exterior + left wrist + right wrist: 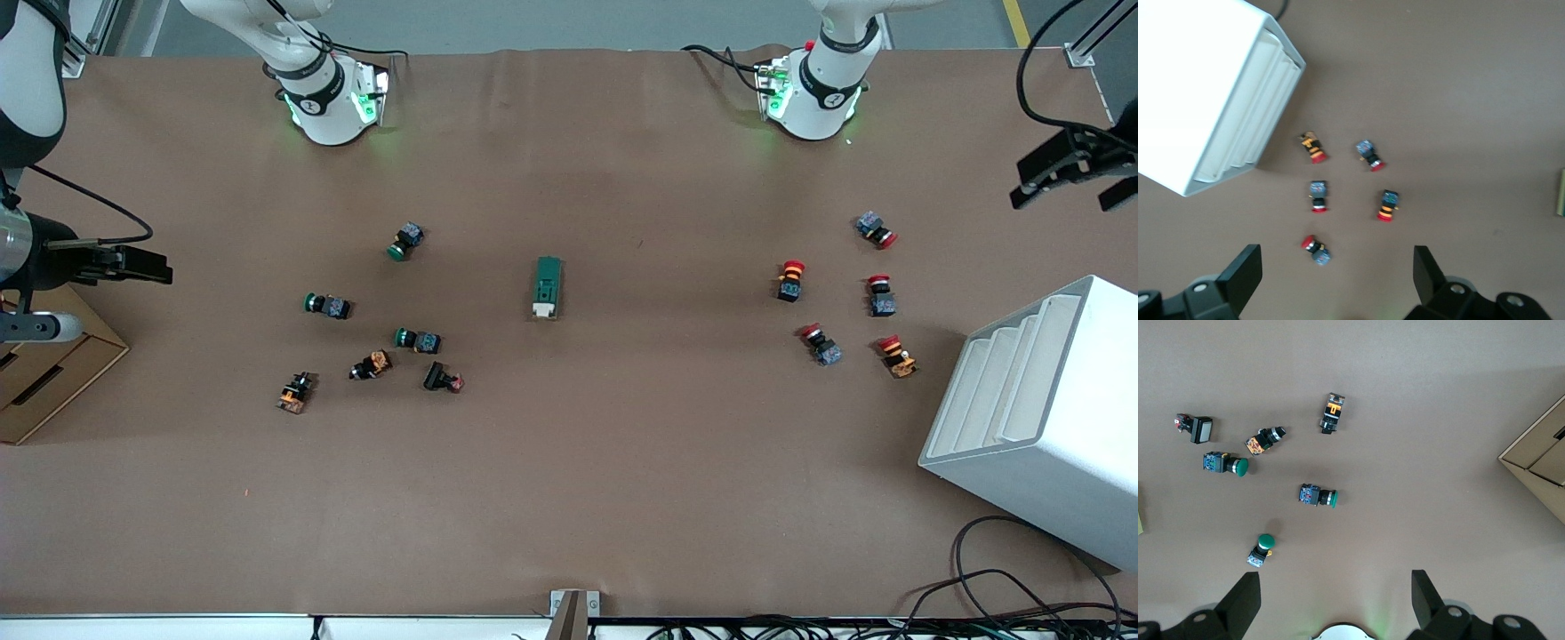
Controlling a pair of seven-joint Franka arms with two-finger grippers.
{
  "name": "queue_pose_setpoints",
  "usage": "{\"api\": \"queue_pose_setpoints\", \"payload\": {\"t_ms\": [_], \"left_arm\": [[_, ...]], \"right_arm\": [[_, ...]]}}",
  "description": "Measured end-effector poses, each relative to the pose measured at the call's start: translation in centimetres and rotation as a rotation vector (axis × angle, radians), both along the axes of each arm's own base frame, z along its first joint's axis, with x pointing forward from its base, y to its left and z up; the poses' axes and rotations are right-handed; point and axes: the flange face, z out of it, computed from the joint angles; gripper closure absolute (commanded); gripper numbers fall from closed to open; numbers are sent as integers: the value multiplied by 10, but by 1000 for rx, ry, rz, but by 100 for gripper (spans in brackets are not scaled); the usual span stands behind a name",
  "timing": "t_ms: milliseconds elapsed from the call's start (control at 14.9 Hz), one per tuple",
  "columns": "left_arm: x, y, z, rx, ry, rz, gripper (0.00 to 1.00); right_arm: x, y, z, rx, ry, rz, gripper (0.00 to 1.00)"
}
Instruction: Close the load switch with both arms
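Observation:
The load switch (547,286), a dark-green block with a cream-white end, lies flat at the middle of the table, its white end toward the front camera. Only a sliver of it shows at the edge of the left wrist view (1561,193). My left gripper (1071,169) hangs high over the left arm's end of the table, open and empty (1338,273), over the red-capped buttons. My right gripper (133,264) hangs over the right arm's end, open and empty (1336,600), over the green-capped buttons. Both are well away from the switch.
Several red-capped push-buttons (791,280) lie toward the left arm's end, beside a white ribbed bin (1031,418). Several green-capped and black push-buttons (418,340) lie toward the right arm's end, near a cardboard box (53,373). Cables (996,587) lie at the front edge.

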Motion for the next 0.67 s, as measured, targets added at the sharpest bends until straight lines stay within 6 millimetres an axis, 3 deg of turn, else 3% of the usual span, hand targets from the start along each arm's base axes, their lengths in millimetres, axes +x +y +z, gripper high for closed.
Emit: {"api": "queue_pose_setpoints", "payload": {"t_ms": [268, 469, 670], "left_arm": [[-20, -16, 0, -8, 15, -26, 0], [-24, -36, -1, -3, 20, -59, 0], [-25, -43, -3, -1, 25, -70, 0]], "right_arm": [[0, 2, 3, 0, -9, 3, 0], [-7, 1, 18, 1, -30, 2, 0], [-16, -2, 35, 0, -52, -3, 0]]}}
